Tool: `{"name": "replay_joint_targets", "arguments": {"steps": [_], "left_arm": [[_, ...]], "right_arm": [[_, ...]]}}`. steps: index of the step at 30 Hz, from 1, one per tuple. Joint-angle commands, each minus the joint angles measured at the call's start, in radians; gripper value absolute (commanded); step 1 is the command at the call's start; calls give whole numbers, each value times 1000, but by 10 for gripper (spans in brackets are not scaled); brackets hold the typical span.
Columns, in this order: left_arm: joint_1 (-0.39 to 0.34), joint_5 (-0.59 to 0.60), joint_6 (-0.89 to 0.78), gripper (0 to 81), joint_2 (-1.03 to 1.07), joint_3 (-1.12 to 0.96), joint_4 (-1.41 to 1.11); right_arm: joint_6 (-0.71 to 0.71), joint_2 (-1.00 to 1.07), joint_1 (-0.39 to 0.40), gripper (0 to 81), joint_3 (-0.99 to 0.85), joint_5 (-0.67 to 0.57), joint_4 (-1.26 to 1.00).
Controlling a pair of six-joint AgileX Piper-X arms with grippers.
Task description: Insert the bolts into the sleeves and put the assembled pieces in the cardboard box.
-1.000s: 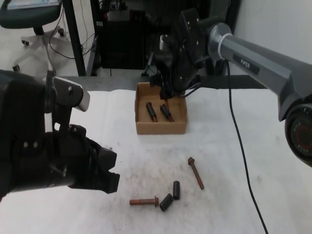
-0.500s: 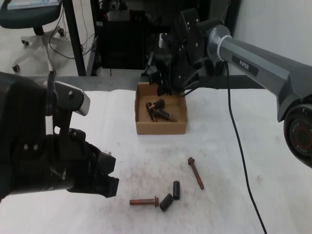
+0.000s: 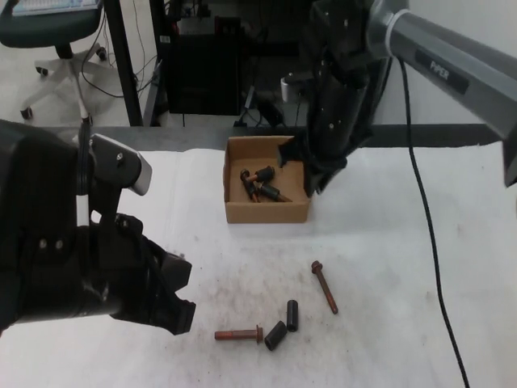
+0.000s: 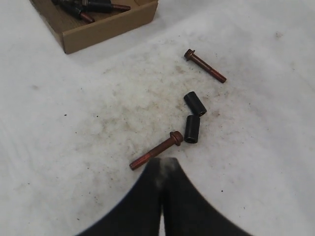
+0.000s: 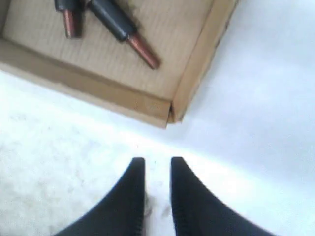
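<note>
We saw the bolt (image 4: 156,150) lying slantwise just ahead of the left gripper (image 4: 161,165), jaws closed; the right gripper (image 5: 157,163), narrowly parted, was farther off.

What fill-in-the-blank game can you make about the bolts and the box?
1. The number of loose bolts lying on the white table is ____.
2. The two loose sleeves beside them are coloured ____.
3. The finished pieces lie inside the cardboard ____.
Missing words: two; black; box.
</note>
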Motion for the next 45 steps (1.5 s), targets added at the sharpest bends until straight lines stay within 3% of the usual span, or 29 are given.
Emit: {"name": "replay_joint_targets", "arguments": {"steps": [1, 9, 21, 27, 32, 45], "left_arm": [[1, -5, 33, 1, -8, 0, -23], [1, -5, 33, 1, -8, 0, -23], [1, -5, 40, 1, -8, 0, -23], [1, -5, 48, 1, -8, 0, -23], [1, -5, 48, 1, -8, 0, -34], [1, -5, 48, 1, -8, 0, -36]], "right_arm": [[-8, -14, 5, 177, 15, 1, 13], [-3, -14, 38, 177, 176, -4, -95], [21, -123, 56, 177, 222, -7, -142], [27, -392, 48, 177, 479, 2, -245], [55, -544, 44, 177, 709, -5, -501], [60, -428, 49, 177, 791, -44, -623]]}}
